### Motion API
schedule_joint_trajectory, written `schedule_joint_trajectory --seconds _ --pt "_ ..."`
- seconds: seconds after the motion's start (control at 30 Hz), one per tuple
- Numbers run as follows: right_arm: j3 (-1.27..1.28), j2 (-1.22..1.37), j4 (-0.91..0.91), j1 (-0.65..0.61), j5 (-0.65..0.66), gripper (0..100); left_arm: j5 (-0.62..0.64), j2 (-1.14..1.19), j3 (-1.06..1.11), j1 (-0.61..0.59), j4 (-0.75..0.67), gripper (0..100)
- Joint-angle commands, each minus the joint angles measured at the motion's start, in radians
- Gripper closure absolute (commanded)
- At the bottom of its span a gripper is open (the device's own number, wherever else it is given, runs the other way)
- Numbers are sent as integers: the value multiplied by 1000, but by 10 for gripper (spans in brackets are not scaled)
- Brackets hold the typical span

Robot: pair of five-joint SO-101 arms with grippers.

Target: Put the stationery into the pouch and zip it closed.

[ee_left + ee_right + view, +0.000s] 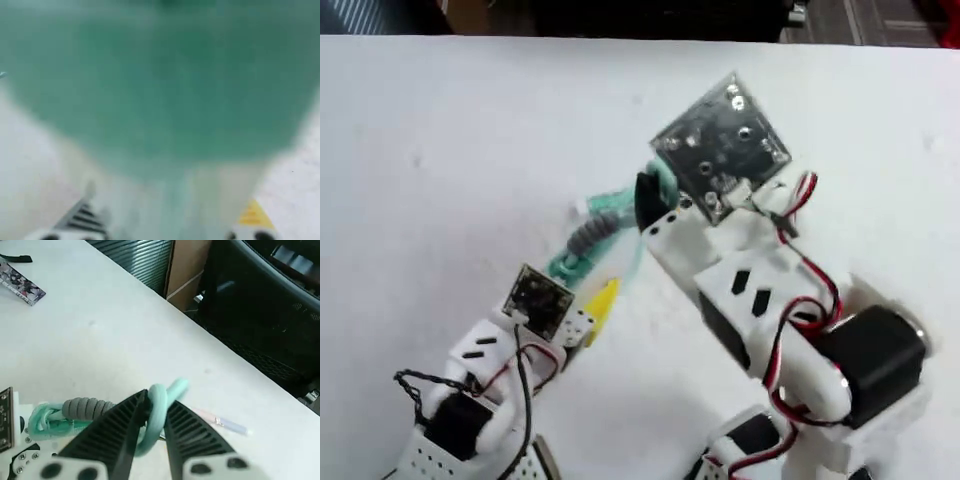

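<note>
Table [440, 150], with the teal pouch [570, 262] lying between my two arms: the right gripper [157, 402] is clamped on the pouch's loop [173, 387], while the left gripper [590, 310] sits against its other end, and whether that one grips I cannot tell. A pen [227, 424] lies just beyond; I judge a taut, steady hold on the loop best, so the pouch cannot slide.
</note>
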Motion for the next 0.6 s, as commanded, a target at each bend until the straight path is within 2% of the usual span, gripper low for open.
schedule_joint_trajectory --seconds 0.0,0.13,0.3,0.43,0.57 --pt "129 -96 -105 -12 -2 981 -8 2 -48 -10 3 812" --pt "338 -165 -229 -18 60 981 -8 2 -48 -10 5 812" --pt "555 -226 -380 -19 69 981 0 2 -49 -10 6 808" --pt "591 -275 -398 -76 75 981 18 2 -61 -10 14 774" --pt "589 -331 -415 -87 77 982 124 2 -153 -21 115 747"
